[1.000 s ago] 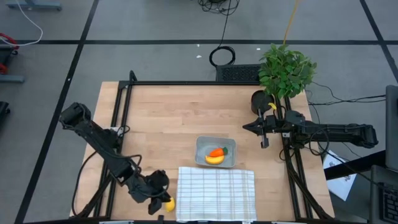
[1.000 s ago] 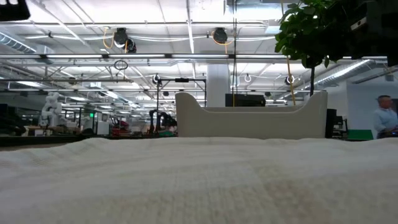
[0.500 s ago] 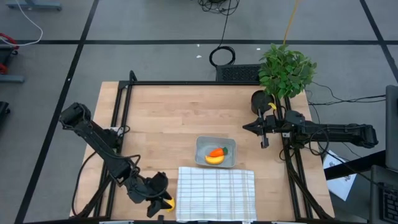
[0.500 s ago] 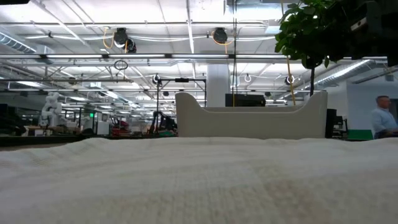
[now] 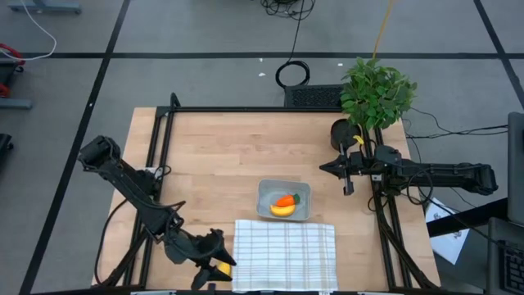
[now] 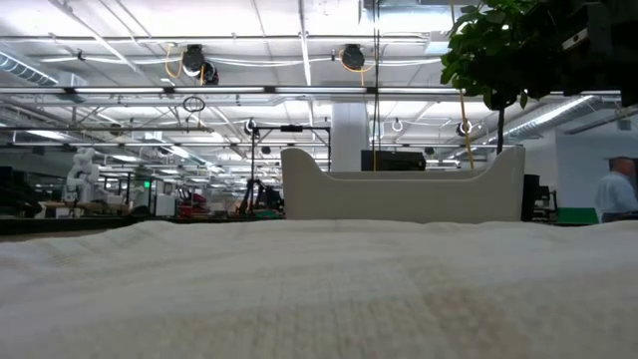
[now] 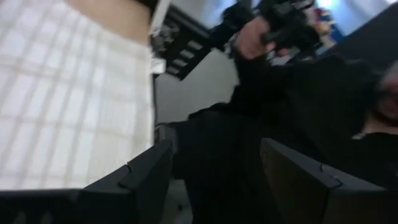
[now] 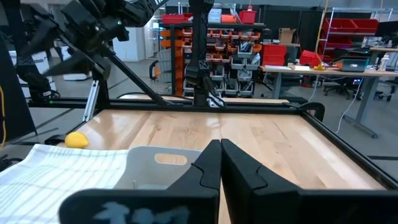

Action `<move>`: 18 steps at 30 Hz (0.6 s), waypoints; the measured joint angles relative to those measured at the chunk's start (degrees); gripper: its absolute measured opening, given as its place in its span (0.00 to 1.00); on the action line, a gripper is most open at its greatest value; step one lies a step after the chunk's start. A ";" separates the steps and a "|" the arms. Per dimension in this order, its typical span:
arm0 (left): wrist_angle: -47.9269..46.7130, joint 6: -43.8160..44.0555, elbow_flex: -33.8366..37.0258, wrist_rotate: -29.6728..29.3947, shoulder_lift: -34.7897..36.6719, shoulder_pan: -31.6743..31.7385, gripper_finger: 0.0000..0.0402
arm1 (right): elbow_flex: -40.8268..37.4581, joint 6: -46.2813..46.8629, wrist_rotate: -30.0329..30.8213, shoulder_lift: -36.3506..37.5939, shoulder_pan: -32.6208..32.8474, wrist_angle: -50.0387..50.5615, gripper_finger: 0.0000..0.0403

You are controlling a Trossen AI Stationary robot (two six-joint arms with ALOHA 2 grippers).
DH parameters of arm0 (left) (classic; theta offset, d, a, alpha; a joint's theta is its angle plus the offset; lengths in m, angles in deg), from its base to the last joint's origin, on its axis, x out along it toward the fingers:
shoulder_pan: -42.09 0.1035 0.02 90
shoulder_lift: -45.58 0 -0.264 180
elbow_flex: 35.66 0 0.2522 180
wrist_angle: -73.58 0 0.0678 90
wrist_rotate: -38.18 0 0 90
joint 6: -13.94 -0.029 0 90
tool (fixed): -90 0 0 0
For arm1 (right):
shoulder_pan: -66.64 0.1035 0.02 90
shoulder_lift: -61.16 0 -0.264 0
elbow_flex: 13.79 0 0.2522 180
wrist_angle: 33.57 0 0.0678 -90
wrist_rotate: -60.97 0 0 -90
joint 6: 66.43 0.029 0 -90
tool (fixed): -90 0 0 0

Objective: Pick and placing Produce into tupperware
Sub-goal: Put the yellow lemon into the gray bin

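Left of the white checked cloth point(image 5: 285, 255), at the table's near edge, we find the left gripper point(image 5: 214, 269), fingers apart, well above the small yellow lemon piece point(image 5: 223, 268), which lies off the cloth's left edge; they do not touch. Just behind the cloth sits the tupperware point(image 5: 264, 197), holding the orange carrot point(image 5: 285, 200) and the banana point(image 5: 282, 211). Right of the cloth and well apart, we see the right gripper point(image 5: 325, 168) waiting near the potted plant point(image 5: 375, 93), fingers pressed together.
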 joint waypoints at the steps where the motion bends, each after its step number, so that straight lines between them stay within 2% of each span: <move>1: 1.04 -0.13 0.00 0.48 0.00 0.00 0.61 | 0.00 0.00 0.00 0.00 0.01 0.00 0.00; 7: 4.17 0.13 0.00 -2.31 0.05 -0.17 0.61 | 0.00 -0.07 0.00 0.00 0.01 0.00 0.00; 11: 2.05 5.50 0.00 -5.73 0.04 -0.08 0.64 | 0.00 -0.20 0.00 0.00 0.01 0.00 0.00; 15: 0.63 11.67 0.00 -5.76 0.04 -0.11 0.70 | 0.00 -0.12 -0.02 0.00 0.00 0.33 0.00; 18: 0.99 13.21 0.00 -6.53 -0.05 -0.48 0.76 | 0.00 -0.09 -0.02 -0.01 0.00 0.48 0.00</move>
